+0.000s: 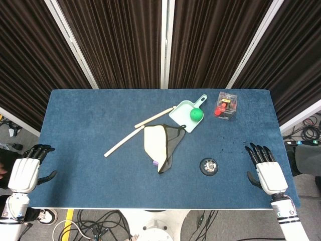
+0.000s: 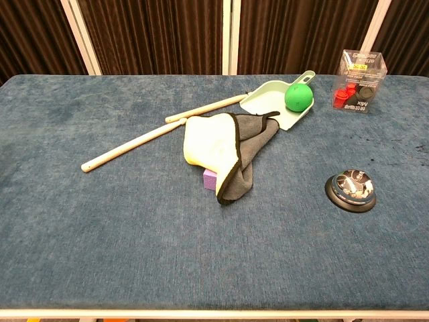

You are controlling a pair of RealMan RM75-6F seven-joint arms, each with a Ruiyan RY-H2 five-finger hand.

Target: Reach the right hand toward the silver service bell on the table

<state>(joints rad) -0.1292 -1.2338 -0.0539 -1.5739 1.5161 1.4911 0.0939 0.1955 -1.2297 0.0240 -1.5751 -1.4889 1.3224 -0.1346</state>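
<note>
The silver service bell (image 1: 209,165) (image 2: 351,189) sits on a black base on the blue table, right of the middle and near the front edge. My right hand (image 1: 265,169) rests at the table's right front, fingers spread and holding nothing, about a hand's width to the right of the bell. At the left front edge my left hand (image 1: 28,169) hangs with its fingers apart, holding nothing. Neither hand shows in the chest view.
A folded cream and grey cloth (image 1: 161,143) lies mid-table over a small purple block (image 2: 210,178). Two wooden sticks (image 1: 124,141) lie to its left. A mint dustpan (image 1: 184,114) holds a green ball (image 1: 196,115). A clear box (image 1: 225,105) stands at the back right.
</note>
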